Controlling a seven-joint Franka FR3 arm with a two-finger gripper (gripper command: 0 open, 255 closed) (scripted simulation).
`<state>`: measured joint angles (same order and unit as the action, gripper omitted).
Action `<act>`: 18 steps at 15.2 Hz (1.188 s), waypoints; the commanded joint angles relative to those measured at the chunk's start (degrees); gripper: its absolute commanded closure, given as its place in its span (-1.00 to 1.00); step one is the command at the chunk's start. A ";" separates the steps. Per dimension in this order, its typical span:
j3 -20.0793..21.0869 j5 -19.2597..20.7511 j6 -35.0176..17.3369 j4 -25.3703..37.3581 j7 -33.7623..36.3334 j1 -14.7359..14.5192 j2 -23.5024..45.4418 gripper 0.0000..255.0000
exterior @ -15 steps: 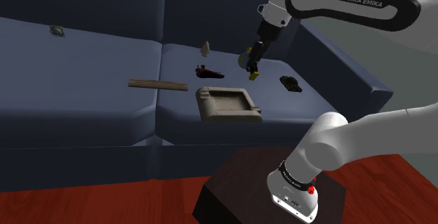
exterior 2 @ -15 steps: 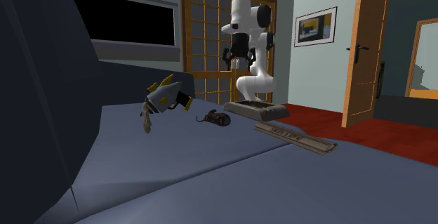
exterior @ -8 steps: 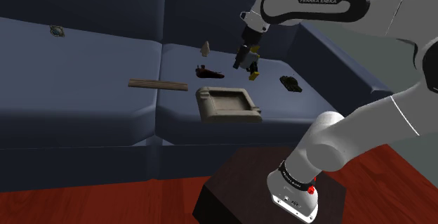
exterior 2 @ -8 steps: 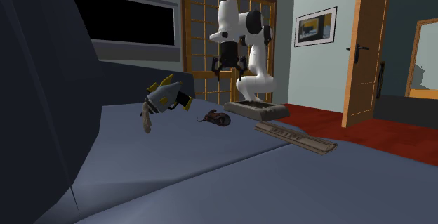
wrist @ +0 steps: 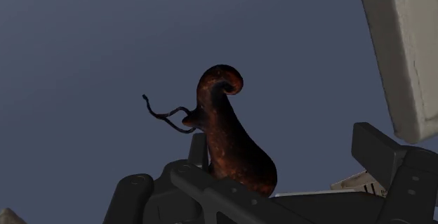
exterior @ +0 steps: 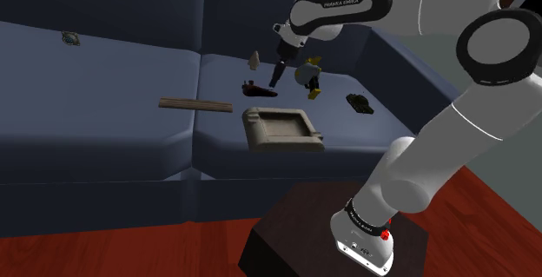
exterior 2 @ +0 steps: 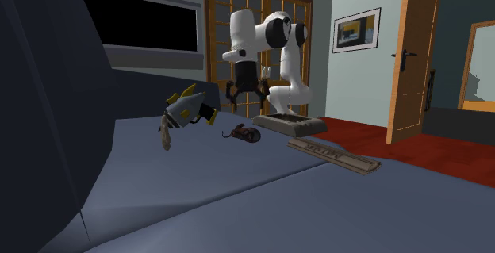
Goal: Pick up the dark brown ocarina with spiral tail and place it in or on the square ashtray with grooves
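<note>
The dark brown ocarina point(exterior: 259, 89) with its curled tail lies on the blue sofa seat, just behind the square pale ashtray point(exterior: 282, 129). My gripper point(exterior: 275, 77) hangs close above the ocarina, open and holding nothing. In the second exterior view the gripper point(exterior 2: 244, 105) hovers over the ocarina point(exterior 2: 246, 135), its two fingers spread apart, and the ashtray point(exterior 2: 289, 122) lies beyond. The wrist view shows the ocarina point(wrist: 228, 138) ahead of the gripper point(wrist: 256, 180), untouched, with a wall of the ashtray point(wrist: 403, 47) to one side.
A yellow and white rocket toy point(exterior: 308, 77) lies beside the gripper. A wooden plank point(exterior: 195, 104) lies across the seam between the two cushions. A dark small object point(exterior: 359, 102) rests near the sofa arm and a small pale figure point(exterior: 254, 58) by the backrest.
The arm has swung toward the shoulder view's left, away from the rocket toy, and come down over the ocarina. Nothing on the sofa has moved.
</note>
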<state>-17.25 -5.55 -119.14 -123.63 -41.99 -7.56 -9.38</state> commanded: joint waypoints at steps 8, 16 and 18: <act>-0.88 -7.13 -4.58 5.94 -10.63 -0.84 12.20 -1.00; -0.66 -8.00 -7.02 4.76 -11.19 -0.97 13.58 -1.00; -0.66 -8.00 -7.02 4.76 -11.19 -0.97 13.58 -1.00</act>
<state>-17.91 -13.54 -126.15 -118.87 -53.18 -8.53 4.20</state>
